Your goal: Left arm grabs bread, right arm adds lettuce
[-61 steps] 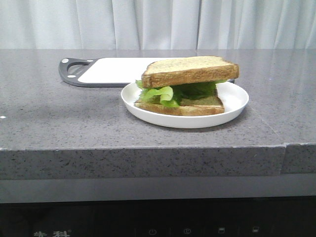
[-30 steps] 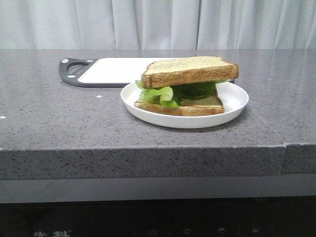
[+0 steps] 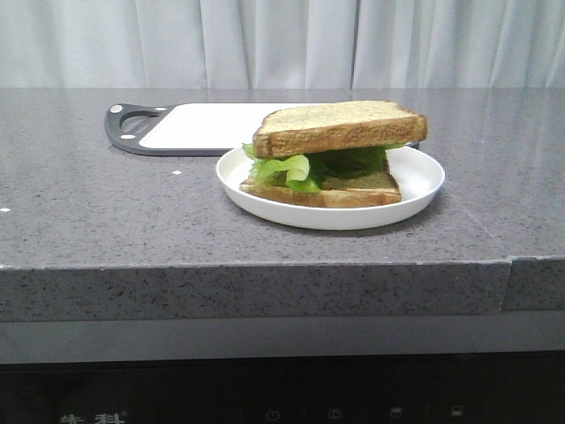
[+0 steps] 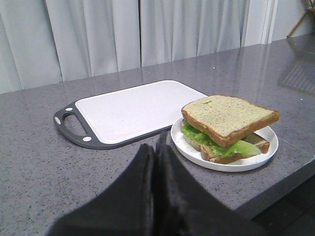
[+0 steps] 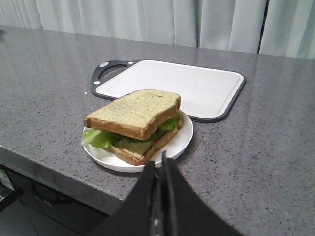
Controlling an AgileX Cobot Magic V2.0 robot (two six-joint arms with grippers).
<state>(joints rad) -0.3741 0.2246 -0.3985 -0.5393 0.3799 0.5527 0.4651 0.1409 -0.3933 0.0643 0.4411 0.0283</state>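
Observation:
A white plate [image 3: 415, 196] holds a sandwich. The thick bread slice [image 3: 340, 127] lies on top, the green lettuce [image 3: 287, 169] sits under it, and a thinner slice [image 3: 353, 191] is at the bottom. The same stack shows in the left wrist view with bread [image 4: 229, 117] and lettuce [image 4: 224, 147], and in the right wrist view with bread [image 5: 133, 112] and lettuce [image 5: 98, 138]. My left gripper [image 4: 155, 147] is shut and empty, back from the plate. My right gripper [image 5: 158, 164] is shut and empty, just short of the plate's rim [image 5: 183, 142]. Neither arm shows in the front view.
A white cutting board [image 3: 207, 125] with a dark rim and handle [image 3: 128, 126] lies behind the plate on the grey stone counter [image 3: 115, 212]. The counter's front edge [image 3: 256, 265] is close in front of the plate. Pale curtains hang behind.

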